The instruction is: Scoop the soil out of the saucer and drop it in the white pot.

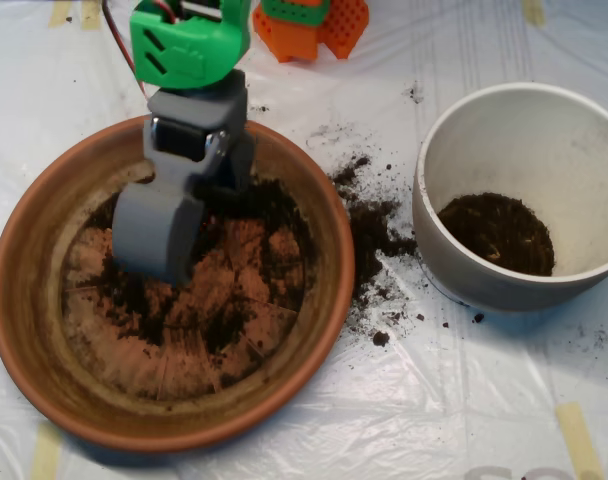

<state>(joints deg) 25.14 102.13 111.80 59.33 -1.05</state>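
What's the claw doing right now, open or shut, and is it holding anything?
Claw: down inside the saucer among the soil; open or shut cannot be told.

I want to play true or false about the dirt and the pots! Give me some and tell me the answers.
1. The white pot already has some soil in it. True.
2. The saucer is full to the brim. False: soil lies thin and patchy, with bare clay showing.
3. Soil has spilled onto the plastic sheet between saucer and pot. True.
4. The scoop hangs over the white pot. False: it is over the saucer.
5. The saucer is smaller than the pot. False: it is wider.
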